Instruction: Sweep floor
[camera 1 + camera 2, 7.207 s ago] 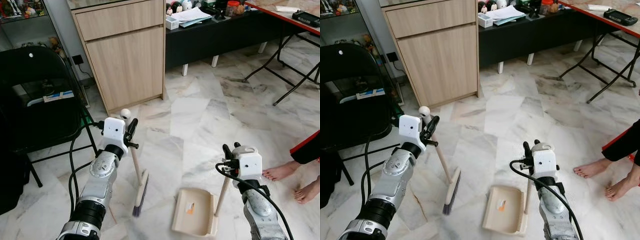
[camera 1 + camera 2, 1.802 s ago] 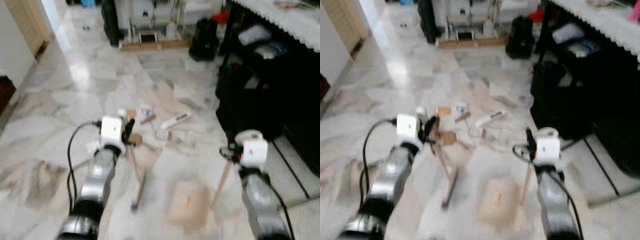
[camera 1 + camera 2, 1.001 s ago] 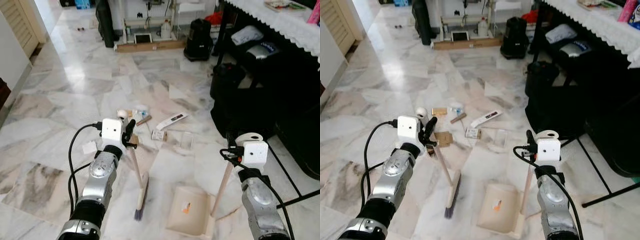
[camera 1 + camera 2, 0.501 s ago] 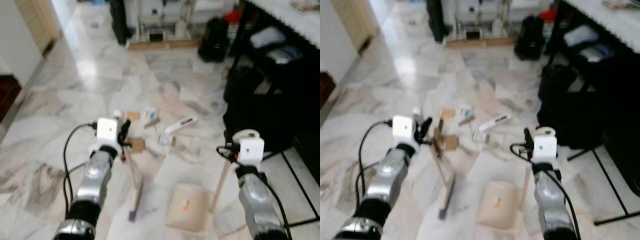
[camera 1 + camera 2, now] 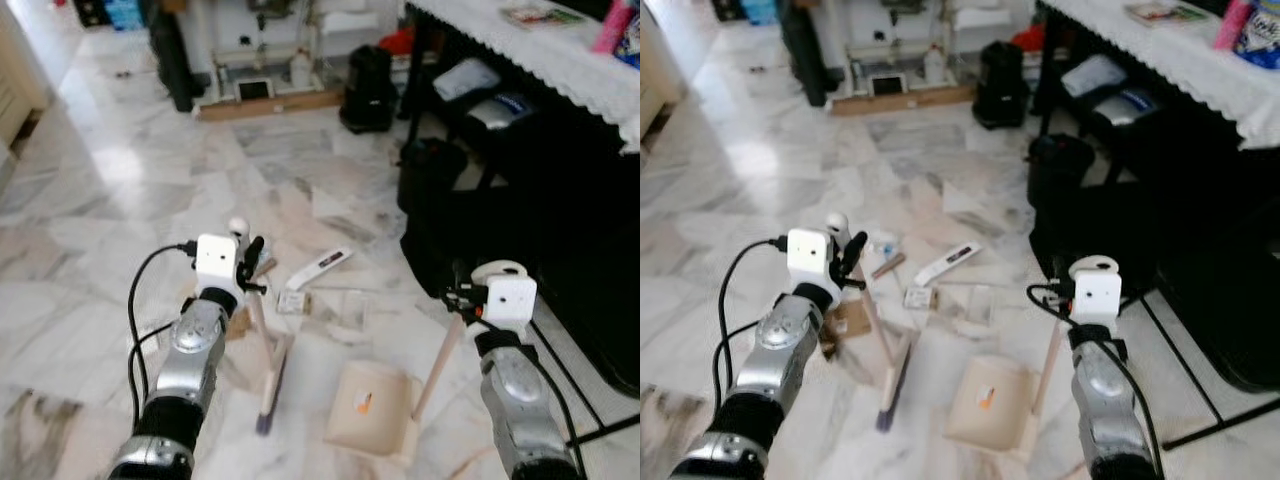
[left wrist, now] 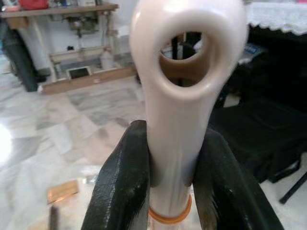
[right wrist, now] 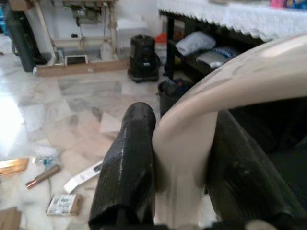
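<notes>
The left gripper (image 6: 168, 187) pinches the top of the cream broom handle (image 6: 178, 96), its 2 black fingers (image 6: 122, 184) pressed against the shaft just below the hanging hole. The broom (image 5: 262, 340) slants down from that grip to the marble floor (image 5: 90, 240), where its dark bristle head (image 5: 270, 385) rests in front of the robot.

The right gripper (image 7: 187, 167) clamps the looped top of the dustpan handle (image 7: 216, 86), with 1 finger (image 7: 127, 163) on either side of it. The wooden pole (image 5: 438, 360) runs down to the beige dustpan (image 5: 365, 405), which sits on the floor just beside the broom head, to its right. An orange sticker (image 5: 362, 403) marks the pan; its print is too small to read.

Litter lies on the floor just beyond the broom: a long white box (image 5: 318, 265) with dark lettering too small to read, a small printed packet (image 5: 292, 302), a clear plastic sheet (image 5: 345, 308), a brown stick (image 5: 888, 265) and a piece of brown cardboard (image 5: 850, 318).

To the right stands a dark table with a white lace cloth (image 5: 540, 50), with bags (image 5: 470, 75) on a shelf underneath it and a black bag (image 5: 425, 170) on the floor by it.
</notes>
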### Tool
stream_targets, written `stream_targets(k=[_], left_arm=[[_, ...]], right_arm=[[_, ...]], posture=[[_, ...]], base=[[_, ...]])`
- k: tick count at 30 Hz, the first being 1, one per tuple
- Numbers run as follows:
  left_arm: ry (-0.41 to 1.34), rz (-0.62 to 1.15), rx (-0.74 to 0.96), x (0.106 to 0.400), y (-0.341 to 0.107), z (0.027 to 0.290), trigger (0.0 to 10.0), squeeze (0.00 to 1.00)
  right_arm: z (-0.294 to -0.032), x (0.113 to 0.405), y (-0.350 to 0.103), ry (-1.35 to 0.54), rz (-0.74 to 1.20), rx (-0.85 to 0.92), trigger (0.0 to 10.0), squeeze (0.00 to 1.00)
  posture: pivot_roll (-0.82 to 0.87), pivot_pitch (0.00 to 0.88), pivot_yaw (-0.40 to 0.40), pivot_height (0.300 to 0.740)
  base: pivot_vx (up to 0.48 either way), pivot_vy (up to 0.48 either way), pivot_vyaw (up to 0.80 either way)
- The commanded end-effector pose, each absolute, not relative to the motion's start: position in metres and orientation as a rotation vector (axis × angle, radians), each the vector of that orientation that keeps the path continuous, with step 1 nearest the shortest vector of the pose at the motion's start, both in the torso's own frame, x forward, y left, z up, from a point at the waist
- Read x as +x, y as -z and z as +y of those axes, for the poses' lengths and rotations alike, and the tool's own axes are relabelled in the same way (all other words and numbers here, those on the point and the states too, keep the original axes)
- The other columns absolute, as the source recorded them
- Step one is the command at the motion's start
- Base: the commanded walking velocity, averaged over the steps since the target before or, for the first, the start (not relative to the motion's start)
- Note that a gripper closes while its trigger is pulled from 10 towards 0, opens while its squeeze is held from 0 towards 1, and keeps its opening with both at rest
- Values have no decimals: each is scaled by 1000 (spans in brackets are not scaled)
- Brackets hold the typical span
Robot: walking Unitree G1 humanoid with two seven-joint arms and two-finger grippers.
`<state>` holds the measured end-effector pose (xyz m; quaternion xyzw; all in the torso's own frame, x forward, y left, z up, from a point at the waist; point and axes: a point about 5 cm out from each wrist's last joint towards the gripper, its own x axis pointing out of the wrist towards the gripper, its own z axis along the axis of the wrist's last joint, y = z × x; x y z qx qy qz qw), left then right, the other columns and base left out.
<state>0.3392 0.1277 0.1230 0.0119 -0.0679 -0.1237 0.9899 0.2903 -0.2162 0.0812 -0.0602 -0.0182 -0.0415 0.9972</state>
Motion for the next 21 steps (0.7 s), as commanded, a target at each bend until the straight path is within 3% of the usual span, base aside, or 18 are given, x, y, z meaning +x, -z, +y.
stream_targets(k=[1, 21], left_arm=[[223, -175, 38, 341, -132, 138, 10000, 0], [206, -181, 36, 342, -133, 139, 10000, 0]], right_arm=[[-208, 297, -95, 59, -99, -115, 10000, 0], [-206, 299, -102, 34, -133, -114, 10000, 0]], posture=[[47, 55, 23, 740], [43, 63, 15, 740]], base=[[319, 0, 0], [315, 0, 0]])
